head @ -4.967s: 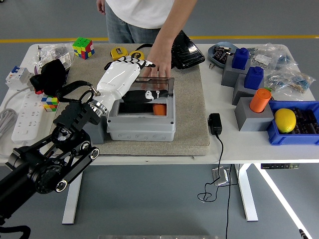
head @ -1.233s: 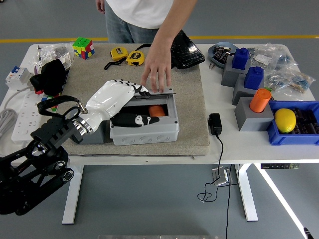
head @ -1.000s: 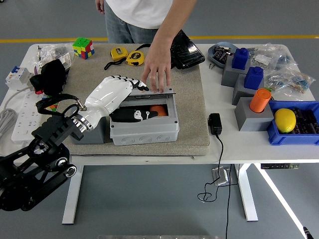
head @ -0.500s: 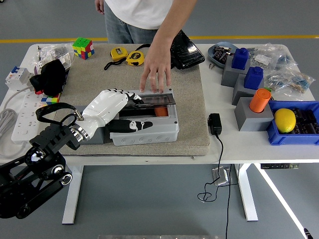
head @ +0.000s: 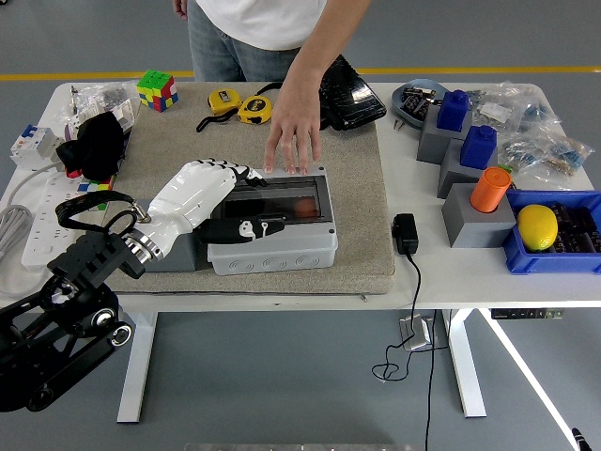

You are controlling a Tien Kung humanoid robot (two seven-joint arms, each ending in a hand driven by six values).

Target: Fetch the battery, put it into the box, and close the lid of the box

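1. The left arm (head: 66,301) is black, built of chunky jointed links with round silver bolt caps.
2. The left hand (head: 202,193) has a glossy white shell, black finger segments and a black thumb.
3. The person (head: 258,14) wears a white shirt and blue jeans.

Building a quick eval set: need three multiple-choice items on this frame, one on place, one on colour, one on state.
1. Where is the person's hand?
A. At the box's far edge
B. On the lemon
C. On the power strip

2. What colour is the cylinder on the grey block?
A. Green
B. Orange
C. White

3. How does the box lid lie?
A. Upright, fully open
B. Removed, on the floor
C. Lowered flat over the box

Answers: 1 A, its fingers rest just behind the box. 2 B, it is plainly orange. 3 C, the tinted lid lies flat under the left hand.
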